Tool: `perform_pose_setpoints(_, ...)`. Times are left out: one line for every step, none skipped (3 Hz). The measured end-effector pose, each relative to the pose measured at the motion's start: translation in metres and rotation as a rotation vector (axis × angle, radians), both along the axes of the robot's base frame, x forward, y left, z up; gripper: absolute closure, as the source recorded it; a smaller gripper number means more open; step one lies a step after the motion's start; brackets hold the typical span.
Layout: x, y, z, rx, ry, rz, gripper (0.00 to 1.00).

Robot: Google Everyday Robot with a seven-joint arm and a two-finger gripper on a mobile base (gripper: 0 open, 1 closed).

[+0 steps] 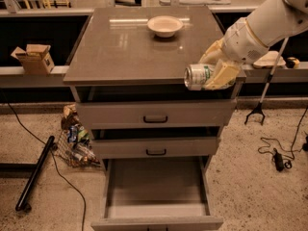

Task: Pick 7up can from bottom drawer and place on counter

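While the gripper [212,74] clamps the can [195,77] sideways, long axis level and top pointing left, the can hangs at the counter's [130,47] front right edge, the slab lying behind and left, the open drawer [156,184] well below.

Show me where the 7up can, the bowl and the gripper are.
7up can [195,76]: camera view, on its silvery side.
bowl [165,25]: camera view, on its hollow middle.
gripper [210,73]: camera view, where it clamps the can, at the front right corner of the counter [125,52].
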State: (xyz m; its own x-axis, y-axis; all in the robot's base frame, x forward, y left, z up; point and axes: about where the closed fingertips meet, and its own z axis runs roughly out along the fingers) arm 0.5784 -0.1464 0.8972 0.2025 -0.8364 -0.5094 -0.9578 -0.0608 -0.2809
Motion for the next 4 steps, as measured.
perform_pose_setpoints(0.048, 0.004, -0.002, 0.026, -0.028, -0.086, 1.00)
perform_pose_setpoints(0.106, 0.008, 0.003, 0.081, -0.061, -0.194, 1.00)
perform_pose_setpoints(0.152, 0.012, 0.004, 0.148, -0.069, -0.280, 1.00)
perform_pose_setpoints(0.186, 0.016, -0.004, 0.211, -0.040, -0.348, 1.00)
